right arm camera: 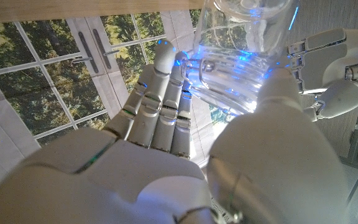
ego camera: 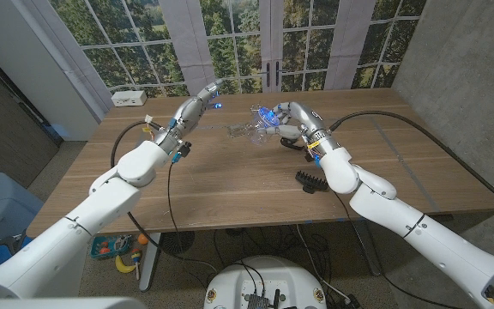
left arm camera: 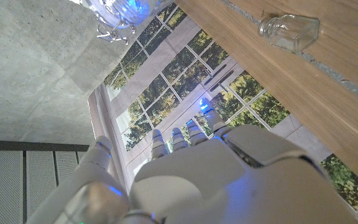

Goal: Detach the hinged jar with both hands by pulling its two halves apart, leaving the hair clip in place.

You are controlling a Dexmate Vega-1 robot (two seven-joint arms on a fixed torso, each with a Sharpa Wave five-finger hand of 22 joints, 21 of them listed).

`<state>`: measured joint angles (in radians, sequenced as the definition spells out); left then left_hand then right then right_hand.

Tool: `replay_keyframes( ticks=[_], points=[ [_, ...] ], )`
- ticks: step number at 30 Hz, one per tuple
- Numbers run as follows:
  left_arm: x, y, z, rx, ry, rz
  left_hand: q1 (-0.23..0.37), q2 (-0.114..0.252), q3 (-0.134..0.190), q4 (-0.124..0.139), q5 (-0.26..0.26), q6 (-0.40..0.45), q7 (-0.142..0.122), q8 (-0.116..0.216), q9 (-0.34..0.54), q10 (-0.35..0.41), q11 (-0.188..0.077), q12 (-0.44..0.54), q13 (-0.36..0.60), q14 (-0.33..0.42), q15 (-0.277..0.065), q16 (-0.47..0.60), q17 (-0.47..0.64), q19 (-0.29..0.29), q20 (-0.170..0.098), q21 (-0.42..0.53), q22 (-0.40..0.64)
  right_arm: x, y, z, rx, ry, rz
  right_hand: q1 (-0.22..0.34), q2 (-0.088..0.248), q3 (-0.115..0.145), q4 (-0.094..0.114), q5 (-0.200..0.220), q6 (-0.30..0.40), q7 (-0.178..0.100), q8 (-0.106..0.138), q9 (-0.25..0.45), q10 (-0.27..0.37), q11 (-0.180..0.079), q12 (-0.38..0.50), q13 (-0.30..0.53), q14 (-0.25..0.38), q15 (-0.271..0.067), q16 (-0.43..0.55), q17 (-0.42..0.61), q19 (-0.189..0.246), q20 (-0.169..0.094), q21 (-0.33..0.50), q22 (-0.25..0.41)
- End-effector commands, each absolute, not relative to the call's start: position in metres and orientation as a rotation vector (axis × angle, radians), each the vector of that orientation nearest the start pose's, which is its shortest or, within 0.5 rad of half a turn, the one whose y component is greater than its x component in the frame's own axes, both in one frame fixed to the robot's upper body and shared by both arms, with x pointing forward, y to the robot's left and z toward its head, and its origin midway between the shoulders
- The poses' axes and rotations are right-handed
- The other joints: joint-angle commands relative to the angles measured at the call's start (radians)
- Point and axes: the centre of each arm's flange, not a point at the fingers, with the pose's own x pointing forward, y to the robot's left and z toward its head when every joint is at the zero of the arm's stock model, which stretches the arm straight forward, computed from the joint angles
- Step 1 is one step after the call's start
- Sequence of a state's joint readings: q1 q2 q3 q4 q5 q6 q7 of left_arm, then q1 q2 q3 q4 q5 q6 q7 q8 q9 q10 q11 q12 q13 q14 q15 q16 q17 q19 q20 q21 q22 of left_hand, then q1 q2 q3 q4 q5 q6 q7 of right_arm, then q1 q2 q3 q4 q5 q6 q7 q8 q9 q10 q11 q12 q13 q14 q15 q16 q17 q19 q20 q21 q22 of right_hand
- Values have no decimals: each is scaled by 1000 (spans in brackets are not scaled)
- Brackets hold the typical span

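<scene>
My right hand point(ego camera: 288, 118) holds the clear glass hinged jar point(ego camera: 261, 118) a little above the table, lit blue by the fingertips; the right wrist view shows its fingers point(right arm camera: 160, 106) and thumb wrapped around the glass point(right arm camera: 241, 59). A separate small glass jar point(ego camera: 239, 130) lies on its side on the table just left of it, apart from both hands, and is seen in the left wrist view as a small bottle point(left arm camera: 289, 31). My left hand point(ego camera: 197, 103) hovers to the left of the jars, fingers point(left arm camera: 185, 134) stretched out and holding nothing. A black hair clip point(ego camera: 311, 182) lies on the table beside my right forearm.
A white box point(ego camera: 129, 97) sits at the table's back left corner. Black cables run over the table point(ego camera: 230, 184) along both arms. Large windows stand behind the far edge.
</scene>
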<state>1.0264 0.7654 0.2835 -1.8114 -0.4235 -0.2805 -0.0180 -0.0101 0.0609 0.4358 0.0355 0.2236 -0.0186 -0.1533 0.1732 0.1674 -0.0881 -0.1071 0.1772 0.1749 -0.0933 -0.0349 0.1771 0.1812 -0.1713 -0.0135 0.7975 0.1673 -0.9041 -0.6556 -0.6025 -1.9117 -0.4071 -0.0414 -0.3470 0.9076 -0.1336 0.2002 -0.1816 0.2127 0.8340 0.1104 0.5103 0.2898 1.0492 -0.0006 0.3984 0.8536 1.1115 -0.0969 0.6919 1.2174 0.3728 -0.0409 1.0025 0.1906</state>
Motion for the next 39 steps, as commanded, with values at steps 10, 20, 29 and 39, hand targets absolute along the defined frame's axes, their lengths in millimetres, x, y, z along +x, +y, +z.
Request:
replay_keyframes(
  ticks=[10,20,29,39],
  points=[
    [558,270,25,100,-821,-446,15,134,43,113,54,17,77,8,1,-6,27,11,-3,-21,-53,11,-2,-62,-68,-62,-3,539,-122,5,-1077,-1024,-104,255,265,49,53,8,165,-154,1,-3,123,-124,-7,4,-39,-123,6,2,-8,-169,12,2],
    [567,277,16,22,-833,-396,28,137,98,145,90,15,98,2,0,-28,55,3,-3,-43,-47,5,-3,-62,-153,-103,-5,552,-114,-1,-1137,-1030,-155,255,265,47,53,8,168,-157,1,-6,124,-126,-12,2,-39,-123,6,2,-7,-168,17,2],
    [570,282,6,-47,-837,-268,4,130,112,160,120,-77,94,-9,-1,-153,51,-6,-5,-198,-56,-5,0,-279,-196,-278,-1,564,-111,-7,-1186,-1011,-180,253,265,44,54,8,168,-161,0,-9,125,-131,-17,0,-40,-123,6,1,-5,-168,23,1],
    [576,285,-3,-93,-812,-179,-2,126,93,162,122,-155,83,-6,-1,-251,46,-7,-5,-293,-55,-3,1,-351,-196,-353,1,577,-106,-18,-1250,-1003,-220,251,264,42,55,8,169,-164,-1,-13,128,-130,-21,-2,-39,-122,5,0,-4,-168,27,0]
  ],
)
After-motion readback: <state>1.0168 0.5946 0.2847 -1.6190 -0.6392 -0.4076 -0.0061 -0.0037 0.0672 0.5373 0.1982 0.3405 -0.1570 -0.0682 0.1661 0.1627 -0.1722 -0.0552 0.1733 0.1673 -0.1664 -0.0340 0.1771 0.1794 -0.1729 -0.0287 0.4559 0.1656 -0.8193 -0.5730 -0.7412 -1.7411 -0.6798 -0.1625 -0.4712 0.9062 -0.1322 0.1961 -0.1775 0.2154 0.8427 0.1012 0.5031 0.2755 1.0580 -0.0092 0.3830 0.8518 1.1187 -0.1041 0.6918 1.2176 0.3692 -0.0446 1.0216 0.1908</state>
